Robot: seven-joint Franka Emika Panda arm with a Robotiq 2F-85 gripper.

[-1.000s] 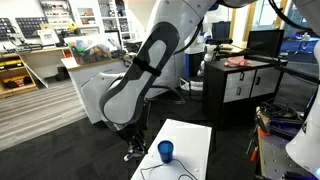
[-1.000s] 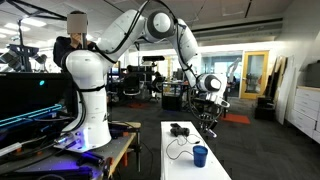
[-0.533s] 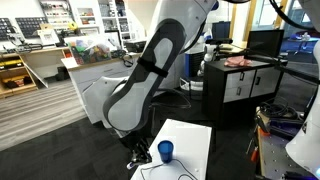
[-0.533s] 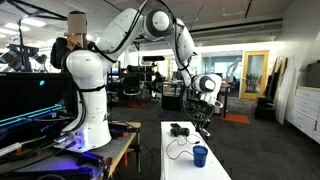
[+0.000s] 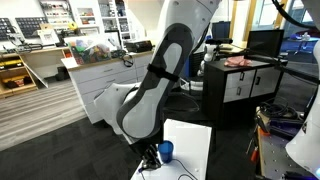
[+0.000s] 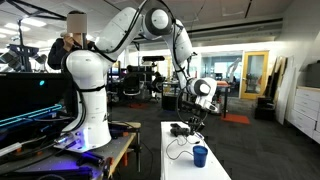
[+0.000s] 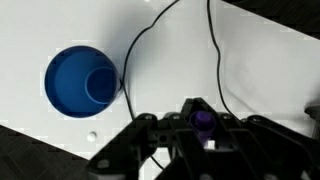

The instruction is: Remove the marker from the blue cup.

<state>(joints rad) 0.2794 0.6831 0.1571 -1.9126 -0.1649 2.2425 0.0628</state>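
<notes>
Wrist view shows the blue cup [image 7: 81, 80] up-left of the pincer [image 7: 197, 120]

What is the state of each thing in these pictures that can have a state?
blue cup: upright on the white table, empty, the black cable touching it.
marker: out of the cup; a purple tip, probably the marker, sits between the end effector's fingers.
end effector: closed on that tip, off to the side of the cup.
black cable: lying loose on the table.
</notes>
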